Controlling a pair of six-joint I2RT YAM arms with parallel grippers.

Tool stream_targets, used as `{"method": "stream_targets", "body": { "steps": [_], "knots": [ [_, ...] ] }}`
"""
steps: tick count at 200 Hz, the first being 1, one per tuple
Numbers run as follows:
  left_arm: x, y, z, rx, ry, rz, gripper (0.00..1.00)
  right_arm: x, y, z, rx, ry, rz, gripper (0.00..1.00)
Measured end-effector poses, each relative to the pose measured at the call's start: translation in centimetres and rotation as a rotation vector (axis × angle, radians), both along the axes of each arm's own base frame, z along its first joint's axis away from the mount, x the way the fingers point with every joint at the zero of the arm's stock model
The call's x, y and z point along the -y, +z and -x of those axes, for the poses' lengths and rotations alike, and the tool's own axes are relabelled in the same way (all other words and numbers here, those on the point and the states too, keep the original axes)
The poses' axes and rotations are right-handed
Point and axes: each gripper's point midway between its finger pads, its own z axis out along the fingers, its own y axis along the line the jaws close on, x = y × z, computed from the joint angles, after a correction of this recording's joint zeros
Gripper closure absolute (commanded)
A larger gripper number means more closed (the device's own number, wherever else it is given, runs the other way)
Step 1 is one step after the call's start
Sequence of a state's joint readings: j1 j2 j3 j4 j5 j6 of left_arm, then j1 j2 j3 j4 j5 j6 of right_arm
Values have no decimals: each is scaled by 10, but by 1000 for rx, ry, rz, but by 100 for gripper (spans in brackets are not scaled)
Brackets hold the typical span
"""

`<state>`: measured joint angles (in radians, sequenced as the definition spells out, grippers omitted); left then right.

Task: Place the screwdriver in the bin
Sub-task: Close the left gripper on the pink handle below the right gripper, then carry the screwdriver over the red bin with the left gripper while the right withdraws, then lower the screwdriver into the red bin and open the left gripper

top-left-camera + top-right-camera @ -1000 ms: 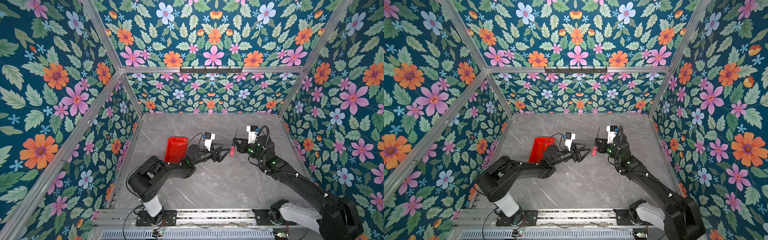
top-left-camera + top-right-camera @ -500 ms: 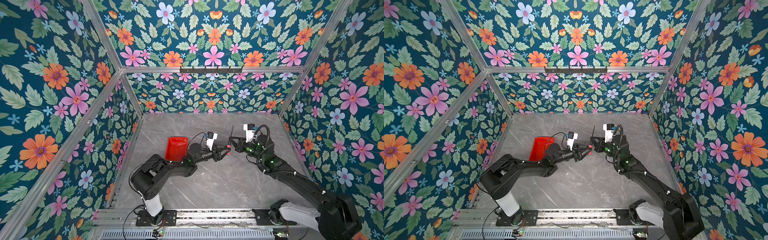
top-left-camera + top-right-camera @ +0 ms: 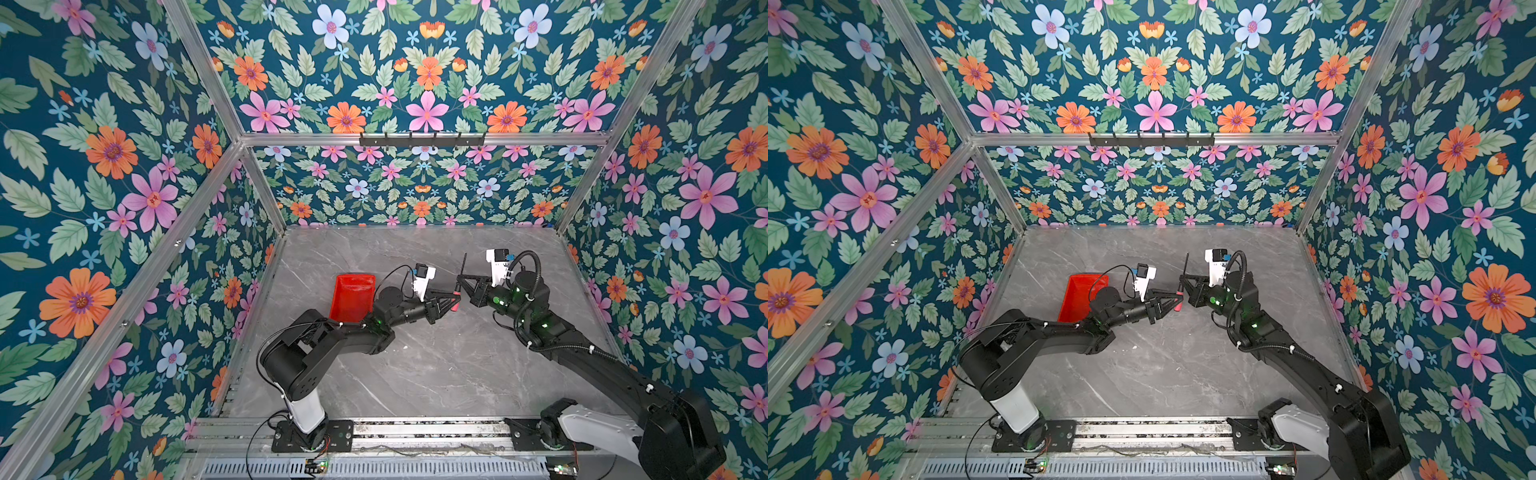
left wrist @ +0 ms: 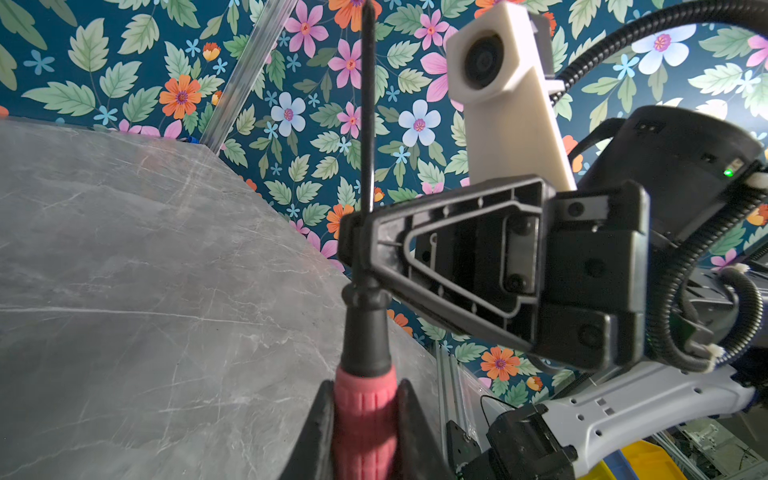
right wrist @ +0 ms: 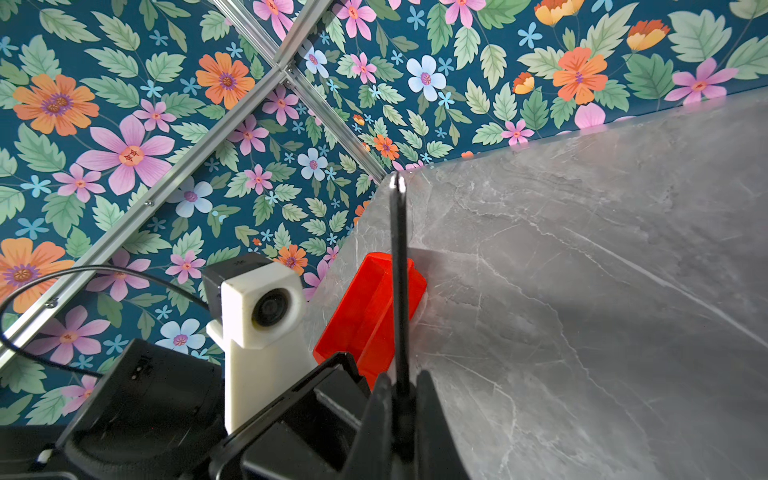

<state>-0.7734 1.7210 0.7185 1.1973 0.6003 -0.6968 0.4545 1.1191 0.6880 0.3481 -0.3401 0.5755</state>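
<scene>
Left end effector (image 4: 365, 401) is clamped on the screwdriver (image 4: 365, 332), its two black fingers (image 4: 311, 436) pressed against opposite sides of the ribbed pinkish-red handle, as the left wrist view shows. Right end effector (image 5: 401, 395) is closed on the same tool, pinching the thin black shaft just beyond the black collar. In the right wrist view the shaft runs out from between its fingertips, and in the left wrist view its triangular finger frame sits across the shaft close above the collar. The screwdriver is thus gripped in two places at once and hangs in the air over the tabletop (image 3: 436, 365), apart from the surface. In both top views it sits roughly midway between the left and right edges of the tabletop, somewhat toward the far edge. The handle end is nearer the front edge and the shaft tip points toward the far edge; how steeply it tilts I cannot tell from above. The two end effectors meet there tip to tip, the left arm reaching in from the left and the right arm from the right. The bin (image 3: 352, 297) is bright red and open-topped and rests flat on the tabletop toward the left edge. Its near right corner is covered by the left arm in both top views, and it lies apart from the screwdriver.
</scene>
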Motion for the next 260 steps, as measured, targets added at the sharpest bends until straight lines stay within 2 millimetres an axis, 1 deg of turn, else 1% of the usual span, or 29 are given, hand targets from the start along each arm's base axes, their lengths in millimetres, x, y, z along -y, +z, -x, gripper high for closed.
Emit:
{"method": "stream_targets", "body": {
  "steps": [8, 37, 50, 64, 86, 98, 106, 124, 135, 147, 168, 187, 210, 235, 260],
  "knots": [
    [-1, 1, 1, 6, 0, -3, 100, 0, 1, 1, 3, 1, -3, 71],
    [-5, 6, -2, 24, 34, -11, 100, 3, 8, 4, 25, -3, -7, 26],
    [-7, 8, -6, 34, 58, -15, 100, 3, 11, 5, 35, 0, -6, 15],
    [-11, 11, -8, 40, 75, -19, 100, 4, 12, 8, 42, 0, -6, 8],
    [-28, 8, -19, 33, 143, -44, 100, 7, 17, 14, 78, 5, 12, 6],
    [-39, 7, -27, 27, 187, -61, 100, 7, 20, 18, 106, 17, 28, 3],
    [-48, 7, -32, 28, 220, -76, 100, 7, 22, 21, 119, 29, 36, 1],
    [-72, 4, -47, 3, 303, -112, 100, 1, 20, 26, 143, 63, 69, 1],
    [-89, 2, -56, -14, 359, -139, 100, -7, 18, 33, 161, 98, 96, 1],
    [-109, -1, -65, -33, 424, -175, 100, -22, 19, 42, 199, 152, 134, 1],
    [-135, -1, -73, -46, 498, -246, 100, -48, 19, 53, 258, 230, 203, 1],
    [-155, -2, -77, -56, 551, -324, 100, -66, 10, 52, 284, 264, 262, 1],
    [-180, -14, -82, -92, 621, -445, 100, -88, 1, 53, 311, 314, 311, 1],
    [-205, -32, -81, -148, 679, -581, 100, -109, 3, 51, 354, 336, 333, 1],
    [-225, -51, -77, -198, 707, -712, 100, -123, 2, 45, 379, 353, 346, 1]
  ]
}}
